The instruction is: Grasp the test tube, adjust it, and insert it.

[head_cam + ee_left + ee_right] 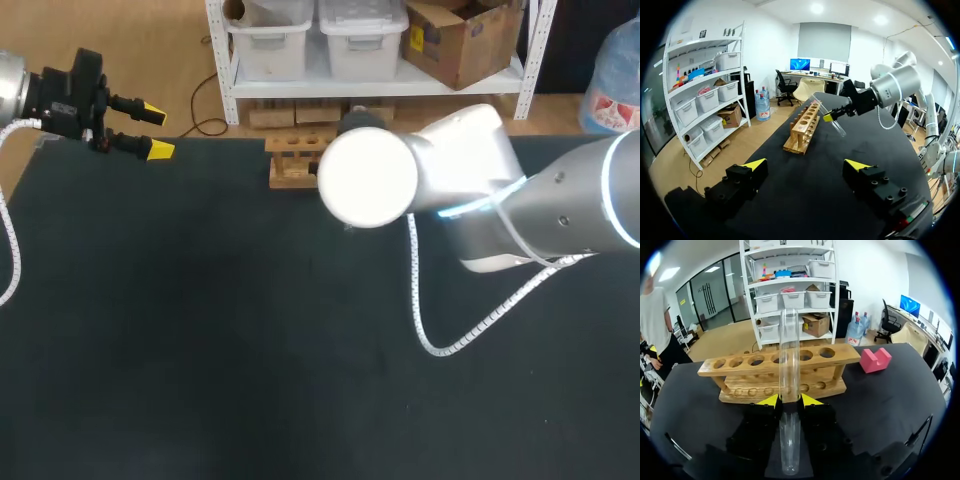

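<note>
A clear test tube point(789, 345) is clamped between the yellow tips of my right gripper point(790, 400), which is shut on it. The tube runs out past the fingers toward the wooden rack point(780, 371) just ahead, over its row of holes. From the left wrist view the tube point(831, 119) hangs tilted in my right gripper point(829, 118), beside the rack point(804, 128) and above the table. In the head view my right arm's wrist point(368, 178) hides that gripper and the tube; only the rack's left end point(292, 158) shows. My left gripper point(155, 130) stands open at the far left with nothing in it.
A pink notched block point(874, 360) lies on the black table beside the rack's end. My right arm's white cable point(440, 335) loops down over the middle of the table point(200, 350).
</note>
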{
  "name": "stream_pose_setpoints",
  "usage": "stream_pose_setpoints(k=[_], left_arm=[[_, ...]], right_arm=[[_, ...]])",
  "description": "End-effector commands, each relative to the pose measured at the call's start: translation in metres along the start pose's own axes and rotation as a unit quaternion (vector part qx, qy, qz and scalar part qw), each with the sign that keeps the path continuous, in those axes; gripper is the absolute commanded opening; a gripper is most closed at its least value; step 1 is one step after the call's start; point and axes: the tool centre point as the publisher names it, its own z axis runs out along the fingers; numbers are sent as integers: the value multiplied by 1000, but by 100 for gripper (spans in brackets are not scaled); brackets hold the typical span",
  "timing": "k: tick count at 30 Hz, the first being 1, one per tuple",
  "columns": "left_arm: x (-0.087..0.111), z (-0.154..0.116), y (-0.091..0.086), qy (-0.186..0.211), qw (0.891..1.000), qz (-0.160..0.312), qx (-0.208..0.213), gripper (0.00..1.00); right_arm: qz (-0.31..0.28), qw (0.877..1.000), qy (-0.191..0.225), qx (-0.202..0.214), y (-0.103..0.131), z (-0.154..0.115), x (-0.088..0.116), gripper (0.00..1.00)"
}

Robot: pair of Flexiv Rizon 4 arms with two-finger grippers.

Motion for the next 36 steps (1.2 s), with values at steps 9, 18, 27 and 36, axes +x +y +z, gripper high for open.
stream_pose_setpoints(k=[9, 18, 27, 36], left_arm=[[1, 0, 1, 0, 1000, 1, 1, 100], [1, 0, 1, 0, 1000, 1, 1, 100], [1, 0, 1, 0, 1000, 1, 1, 100], [1, 0, 1, 0, 1000, 1, 1, 100]], right_arm=[[-11, 999, 33, -2, -1, 8, 4, 0], [-13, 999, 48, -2, -2, 13, 7, 0], [-10, 999, 53, -4, -1, 9, 13, 0], [-7, 998, 54, -5, -2, 2, 21, 0]])
